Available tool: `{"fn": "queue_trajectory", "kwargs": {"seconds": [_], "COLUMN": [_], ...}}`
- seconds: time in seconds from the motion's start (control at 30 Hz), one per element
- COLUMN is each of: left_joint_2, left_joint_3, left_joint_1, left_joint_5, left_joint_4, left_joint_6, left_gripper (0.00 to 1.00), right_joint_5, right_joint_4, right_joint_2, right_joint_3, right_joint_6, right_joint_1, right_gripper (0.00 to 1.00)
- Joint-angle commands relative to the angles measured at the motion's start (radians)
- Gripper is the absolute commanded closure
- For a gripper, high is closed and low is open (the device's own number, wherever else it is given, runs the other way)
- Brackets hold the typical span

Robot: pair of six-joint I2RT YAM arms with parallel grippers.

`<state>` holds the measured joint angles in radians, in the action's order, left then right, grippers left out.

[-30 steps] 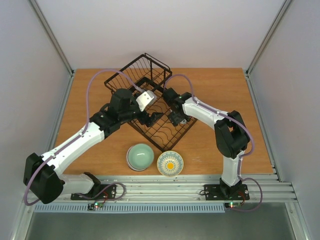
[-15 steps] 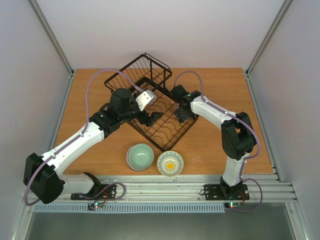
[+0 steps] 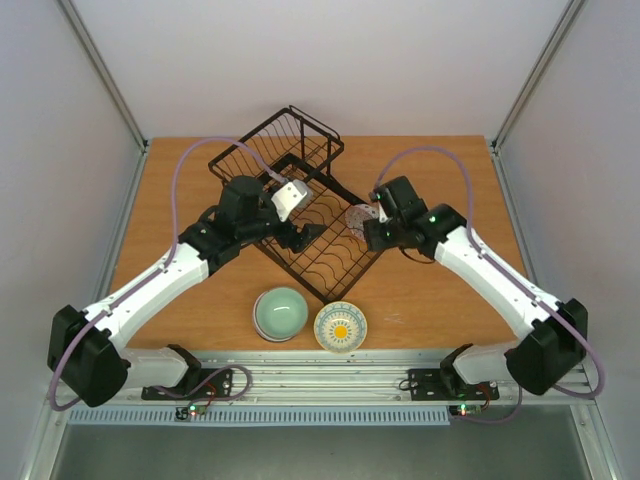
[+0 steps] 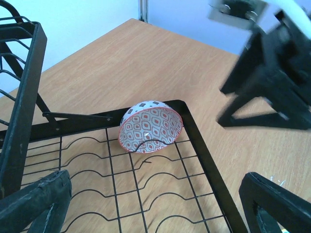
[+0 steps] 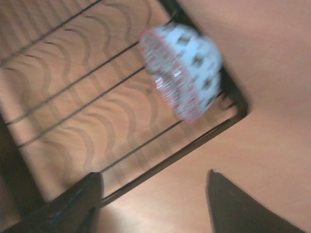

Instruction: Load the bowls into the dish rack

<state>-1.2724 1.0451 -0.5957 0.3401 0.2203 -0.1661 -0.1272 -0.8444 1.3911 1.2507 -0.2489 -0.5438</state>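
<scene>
- Progress: one bowl of the four in view is judged loaded. The red-patterned bowl (image 4: 150, 127) is in the dish rack (image 4: 201, 150). Three bowls are not yet loaded.
- Rack contents: the red-patterned bowl is set on its edge in a corner of the flat wire section, tilted, with its inside turned toward the left tool (image 4: 155, 208). It lies ahead of that tool, well apart from its fingers. No other bowl is seen in the rack, and the raised basket section appears empty from above.
- Left tool: its fingers are spread wide over the rack wires and nothing is held between them.
- Right tool (image 5: 155, 204): its fingers are parted and empty. The red-patterned bowl is ahead of them, apart from both fingers. This view is blurred, so finer detail is not recorded.
- Remaining: the green bowl (image 3: 280, 312), stacked in another bowl, and the yellow-centred bowl (image 3: 340, 327) sit side by side on the tabletop (image 3: 200, 180). All are upright, outside the rack and behind both tools, toward the arm bases.
- Judgement: roughly a quarter of the visible work is done. Three pick-and-place cycles are left.
</scene>
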Motion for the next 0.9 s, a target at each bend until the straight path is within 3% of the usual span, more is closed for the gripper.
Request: {"fn": "queue_trajectory", "kwargs": {"seconds": [0.0,0.2,0.4,0.87], "left_joint_2": [-0.039,-0.049,-0.064,-0.088], "left_joint_3": [0.005,0.007,0.01,0.013], "left_joint_1": [0.012,0.013,0.014,0.013], "left_joint_5": [0.008,0.001,0.005,0.012], "left_joint_4": [-0.002,0.003,0.005,0.004], "left_joint_6": [0.002,0.002,0.006,0.013], "left_gripper": [0.05,0.05,0.05,0.05], "right_joint_5": [0.204,0.168,0.153,0.096], "right_joint_4": [-0.089,-0.129,-0.123,-0.143], "right_joint_2": [-0.058,-0.016,-0.006,0.005], "right_joint_3": [-0.105,-0.211,-0.244,-0.303], "right_joint_6": [0.135,0.276,0.354,0.419], "right_joint_1": [-0.098,-0.297,-0.379,-0.438], "right_gripper": [0.5,0.69,0.72,0.72]}}
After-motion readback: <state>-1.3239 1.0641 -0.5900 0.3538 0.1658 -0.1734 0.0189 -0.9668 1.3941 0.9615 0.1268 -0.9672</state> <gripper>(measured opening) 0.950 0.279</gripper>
